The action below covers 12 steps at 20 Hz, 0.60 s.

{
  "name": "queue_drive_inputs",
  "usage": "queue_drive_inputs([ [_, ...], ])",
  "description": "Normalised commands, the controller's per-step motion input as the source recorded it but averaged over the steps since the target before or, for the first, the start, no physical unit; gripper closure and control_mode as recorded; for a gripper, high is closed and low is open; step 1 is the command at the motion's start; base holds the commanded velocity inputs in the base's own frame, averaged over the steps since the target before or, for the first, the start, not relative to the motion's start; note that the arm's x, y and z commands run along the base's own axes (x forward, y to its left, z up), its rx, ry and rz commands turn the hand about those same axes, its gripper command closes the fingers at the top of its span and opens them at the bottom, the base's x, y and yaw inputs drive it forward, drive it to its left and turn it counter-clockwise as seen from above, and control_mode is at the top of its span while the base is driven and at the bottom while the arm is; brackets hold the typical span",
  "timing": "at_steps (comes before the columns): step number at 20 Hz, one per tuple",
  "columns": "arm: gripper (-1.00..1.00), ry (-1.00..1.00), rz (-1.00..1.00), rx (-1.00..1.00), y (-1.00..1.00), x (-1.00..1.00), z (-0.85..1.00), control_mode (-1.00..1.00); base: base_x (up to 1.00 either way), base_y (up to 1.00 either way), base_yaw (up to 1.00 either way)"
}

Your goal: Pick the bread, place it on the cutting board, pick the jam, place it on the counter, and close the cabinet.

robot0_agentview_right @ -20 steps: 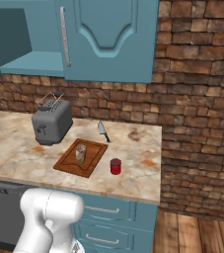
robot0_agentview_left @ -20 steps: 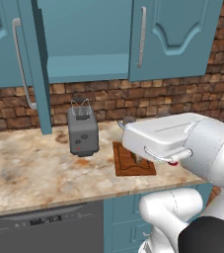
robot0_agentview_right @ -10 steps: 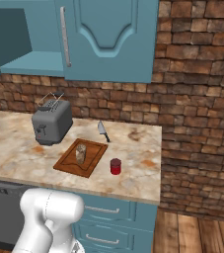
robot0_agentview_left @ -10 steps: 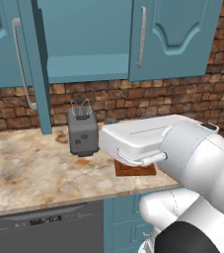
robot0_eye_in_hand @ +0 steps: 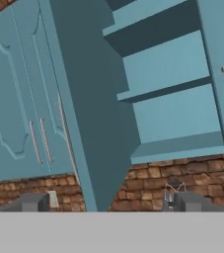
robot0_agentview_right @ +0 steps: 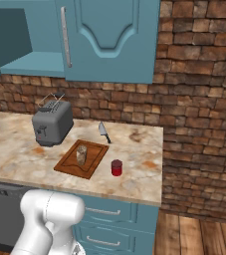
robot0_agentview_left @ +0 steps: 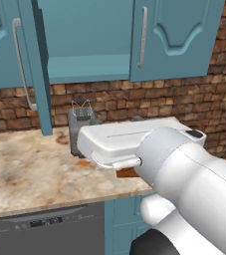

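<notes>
The cabinet (robot0_eye_in_hand: 148,99) stands with its left door (robot0_eye_in_hand: 84,123) swung out edge-on, teal shelves bare inside; the right door (robot0_agentview_right: 107,40) is shut. In the hand view the claw (robot0_eye_in_hand: 106,202) points up at that opening, its two dark tips wide apart and grasping nothing.

The right base view shows the bread (robot0_agentview_right: 81,155), brown and speckled, upright on the cutting board (robot0_agentview_right: 67,167), and the jam (robot0_agentview_right: 116,168), a red jar with a darker lid, on the counter (robot0_agentview_right: 144,144) just beside the board's right edge, near the front lip. A knife (robot0_agentview_right: 103,131) lies behind the board, a toaster (robot0_agentview_right: 52,124) to its left.

In the left base view the white arm (robot0_agentview_left: 184,174) covers most of the board.
</notes>
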Motion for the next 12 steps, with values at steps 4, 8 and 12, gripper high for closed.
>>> queue_drive_inputs([
  [4,-1.0,-0.02,-0.06,0.0,0.18,0.04,0.0,-1.0,0.0,0.0,0.0],
  [8,-1.0,-0.03,-0.03,0.0,0.16,0.19,0.0,-1.0,0.0,0.0,0.0],
  [12,-1.0,-0.03,-0.01,0.0,0.17,0.25,0.0,-1.0,0.0,0.0,0.0],
])
